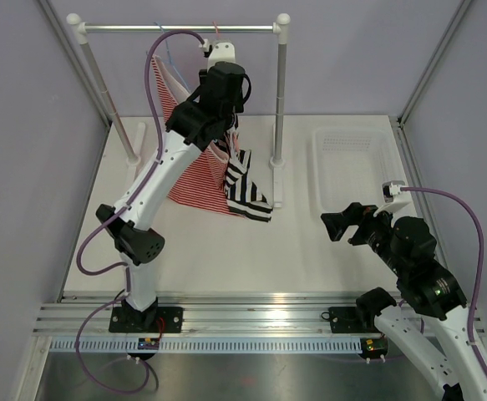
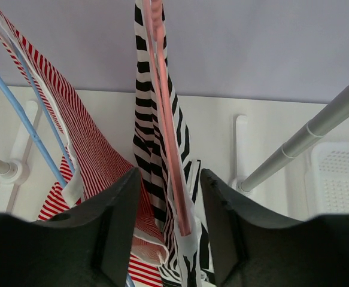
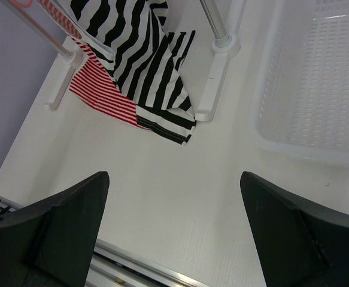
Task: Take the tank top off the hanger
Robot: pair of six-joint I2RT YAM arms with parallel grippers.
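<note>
The tank top (image 1: pixel 245 188), black and white striped, hangs from the pale pink hanger (image 2: pixel 168 119) on the rack, its lower end lying on the table. It also shows in the left wrist view (image 2: pixel 145 137) and the right wrist view (image 3: pixel 132 54). My left gripper (image 1: pixel 228 134) is high at the rack. Its jaws (image 2: pixel 170 179) are open and stand either side of the hanger's bar and the cloth, with gaps on both sides. My right gripper (image 1: pixel 339 224) is wide open and empty over the bare table (image 3: pixel 174 179), right of the tank top.
A red-and-white thin-striped top (image 1: pixel 195 180) on a light blue hanger (image 2: pixel 24 119) hangs just left of the tank top. The rack's rail (image 1: pixel 176 28) and right post (image 1: pixel 281 100) stand close by. A white basket (image 1: pixel 352 163) sits at the back right.
</note>
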